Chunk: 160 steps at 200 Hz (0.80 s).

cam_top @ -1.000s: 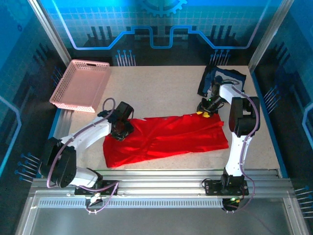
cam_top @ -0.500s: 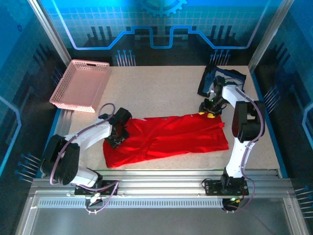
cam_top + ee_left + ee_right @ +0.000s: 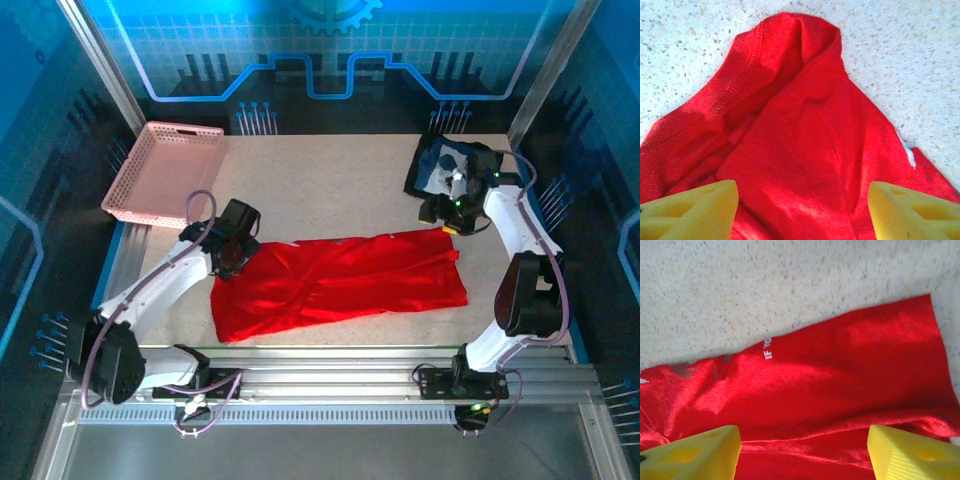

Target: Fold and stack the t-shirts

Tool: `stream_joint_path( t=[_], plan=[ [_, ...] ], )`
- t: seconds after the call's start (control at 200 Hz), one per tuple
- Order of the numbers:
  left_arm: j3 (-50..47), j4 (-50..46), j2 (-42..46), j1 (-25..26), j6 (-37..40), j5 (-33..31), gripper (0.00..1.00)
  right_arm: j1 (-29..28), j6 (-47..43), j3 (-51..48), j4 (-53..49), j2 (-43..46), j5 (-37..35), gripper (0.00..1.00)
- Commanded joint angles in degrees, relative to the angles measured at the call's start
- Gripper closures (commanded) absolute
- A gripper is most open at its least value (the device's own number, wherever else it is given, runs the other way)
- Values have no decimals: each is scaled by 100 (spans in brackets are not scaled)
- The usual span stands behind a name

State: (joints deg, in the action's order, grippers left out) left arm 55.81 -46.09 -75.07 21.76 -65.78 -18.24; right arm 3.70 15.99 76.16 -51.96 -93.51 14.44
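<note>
The bright red t-shirt (image 3: 340, 285) lies folded into a long band across the near middle of the bench (image 3: 330, 190). The left hand (image 3: 801, 212) hangs over the shirt's left end, jaws spread wide and gripping nothing. The right hand (image 3: 802, 452), likewise open and empty, hangs above the shirt's far right corner. The dark navy t-shirt (image 3: 425, 170) sits folded in the bench's far right corner, the pink basket (image 3: 186, 129) at its far left corner.

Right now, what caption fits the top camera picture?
Both open, the left gripper and right gripper hover over the ends of a red shirt on the table; navy shirt and basket beyond.
</note>
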Motion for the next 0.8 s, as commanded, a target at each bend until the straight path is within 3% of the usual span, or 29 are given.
stream_joint_path(
  t=[0.0,0.23,0.325,0.6,0.795],
  plan=[
    [255,-77,-578,-75,288,313,31,-144,-163,-230,-206,-100,165,35],
    [650,310,-2011,-197,764,929,63,-810,-258,-231,-152,-1026,-188,67],
    [889,598,-2547,-222,970,1123,71,-1161,-328,-5,-216,-1502,-310,74],
    [2144,666,-4254,-598,1553,1693,79,-1674,-333,259,-607,-2043,-435,77],
    [3790,456,-5444,-918,2114,1797,79,-1885,-263,315,-786,-2157,-247,77]
  ],
)
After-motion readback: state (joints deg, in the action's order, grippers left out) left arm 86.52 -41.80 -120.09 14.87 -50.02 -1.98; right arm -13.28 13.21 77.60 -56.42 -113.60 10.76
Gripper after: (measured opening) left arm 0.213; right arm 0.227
